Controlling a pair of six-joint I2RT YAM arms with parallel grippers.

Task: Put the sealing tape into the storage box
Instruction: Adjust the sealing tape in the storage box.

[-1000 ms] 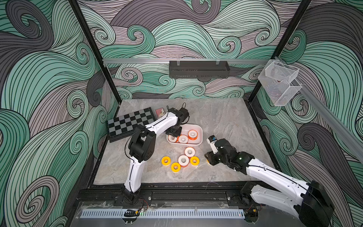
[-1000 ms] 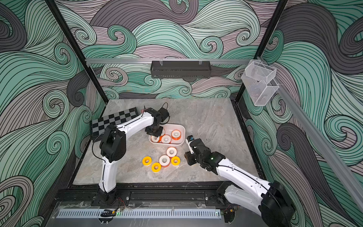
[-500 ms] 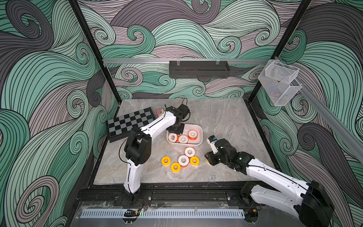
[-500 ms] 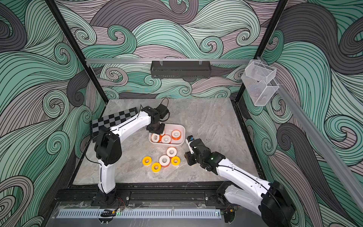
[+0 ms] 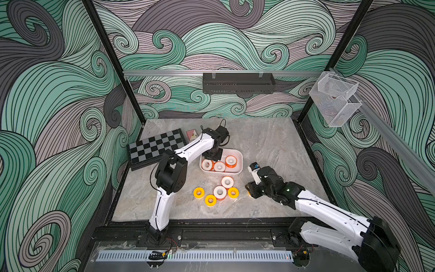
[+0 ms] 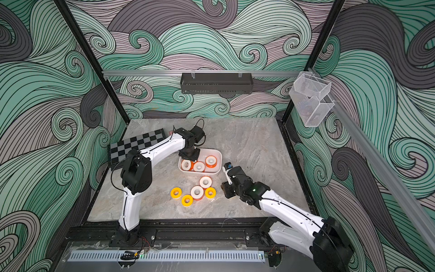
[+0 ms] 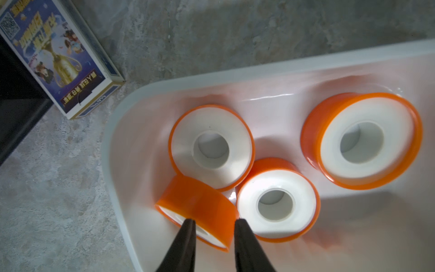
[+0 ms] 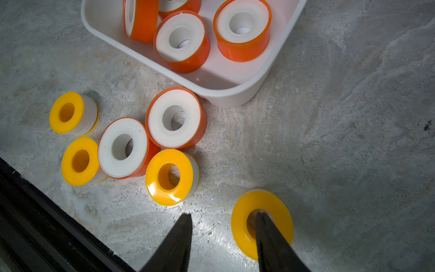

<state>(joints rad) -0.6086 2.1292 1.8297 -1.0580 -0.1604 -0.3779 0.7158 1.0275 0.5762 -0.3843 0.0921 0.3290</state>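
In a top view the storage box [image 5: 241, 162] sits near the middle of the worktop [image 5: 270, 146], with white-faced, orange-sided rolls of sealing tape [image 5: 231, 160] inside. The left hand [image 5: 212, 156] hangs over the box's far left corner. In front of the box, two more orange rolls and three yellow ones lie flat in a loose cluster, and the right hand [image 5: 250, 189] is low beside them.

The left wrist view shows four rolls in the box: three flat, and a tilted roll [image 7: 200, 202] standing on edge, leaning on a flat one. The tips of the left hand [image 7: 213, 222] stand a narrow gap apart, overlapping that roll's lower rim; whether they pinch it cannot be told. A card box [image 7: 56, 54] lies on the worktop just outside the box corner.

The right wrist view shows the right hand [image 8: 223, 215] spread apart. One finger [image 8: 270, 242] shows over the centre hole of a lone yellow roll [image 8: 280, 212] lying flat, and the other stands clear of it above the worktop.
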